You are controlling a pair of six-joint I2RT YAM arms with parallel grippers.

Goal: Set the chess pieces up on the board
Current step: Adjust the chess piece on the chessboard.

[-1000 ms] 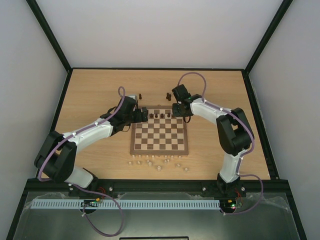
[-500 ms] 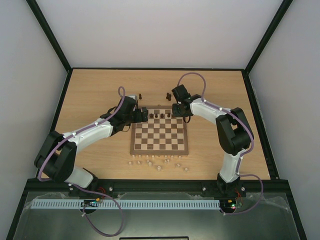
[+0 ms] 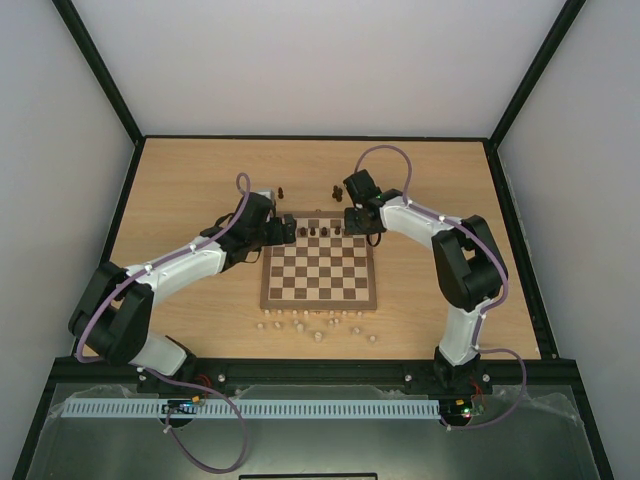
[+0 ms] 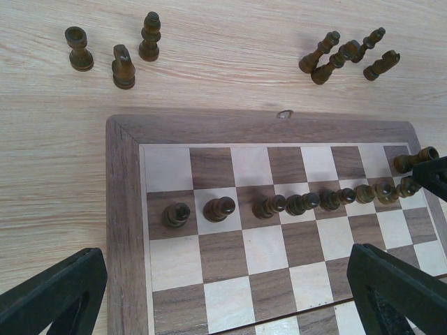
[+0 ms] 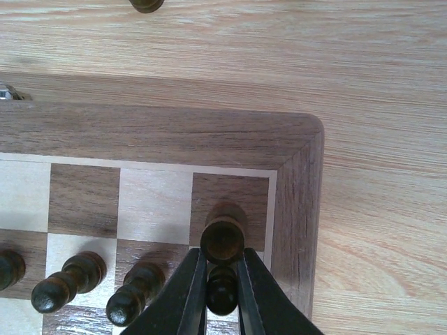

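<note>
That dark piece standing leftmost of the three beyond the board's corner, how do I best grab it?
Come straight down on the leftmost piece and pinch under its flared top: it stands upright. Its neighbour stands close on one side, so probably keep clear of that side.

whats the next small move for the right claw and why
Probably lift the right claw straight up: it is shut at a corner of the board, a dark piece at its tips and a pawn between its fingers, so sideways motion could topple them.

Light wood bench carries the board. A few dark chess pieces sit on the bench beyond its far edge. Pale pieces lie scattered along its near edge.
</note>
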